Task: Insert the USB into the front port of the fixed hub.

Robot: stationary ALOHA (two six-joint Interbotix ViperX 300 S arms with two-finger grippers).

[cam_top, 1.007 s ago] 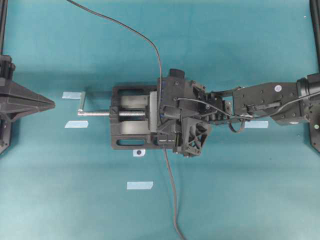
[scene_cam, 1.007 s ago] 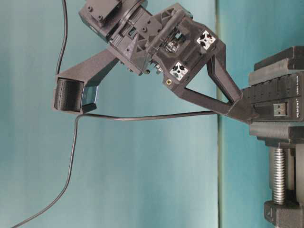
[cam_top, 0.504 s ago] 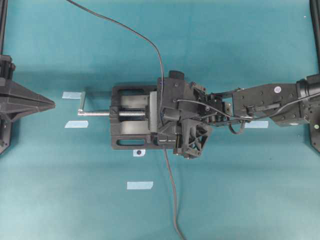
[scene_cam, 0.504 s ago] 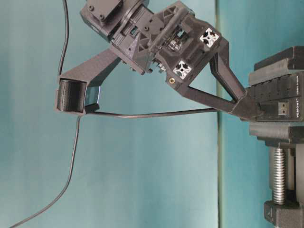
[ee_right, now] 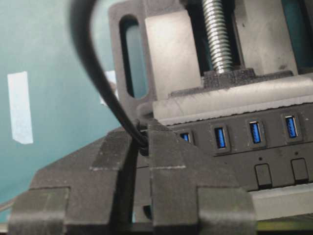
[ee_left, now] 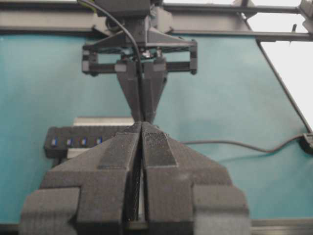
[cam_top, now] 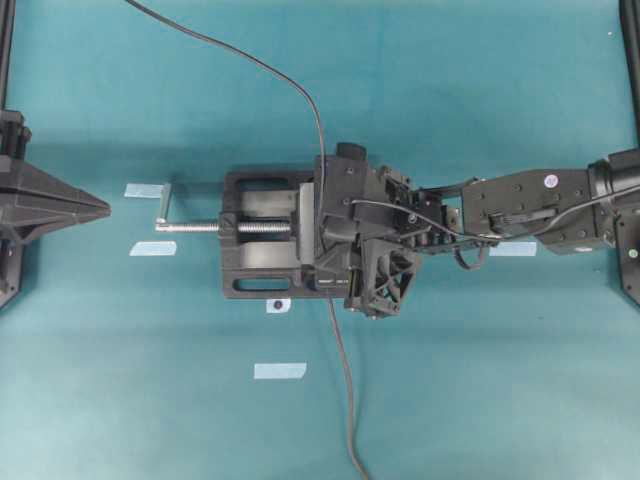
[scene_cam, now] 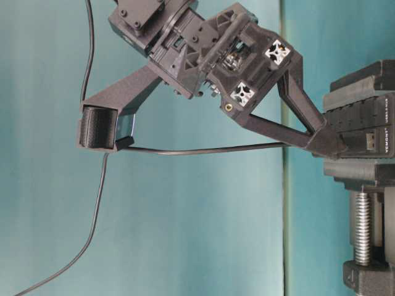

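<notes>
The fixed hub [ee_right: 254, 147] is a black bar with blue sockets, clamped in the vise; it also shows in the table-level view [scene_cam: 364, 123] and the left wrist view [ee_left: 73, 142]. My right gripper [ee_right: 143, 139] is shut on the USB plug [ee_right: 143, 148], whose dark cable [ee_right: 93, 63] rises past the camera. The fingertips press against the hub's end, beside the last visible blue socket. From table level the gripper tip [scene_cam: 327, 145] touches the hub and the plug's metal end shows. Overhead, the right gripper [cam_top: 335, 285] covers the hub. My left gripper [cam_top: 105, 208] is shut, empty, far left.
The black vise [cam_top: 260, 270] with its silver screw handle [cam_top: 190, 227] holds the hub mid-table. The USB cable [cam_top: 345, 400] trails to the back left. A second dark cable [cam_top: 250, 60] runs from the hub's near end to the front edge. Tape strips [cam_top: 280, 371] lie around.
My right gripper has pushed the plug toward the hub. The plug's silver end, seen against the hub before, still shows. The left arm has not moved.
</notes>
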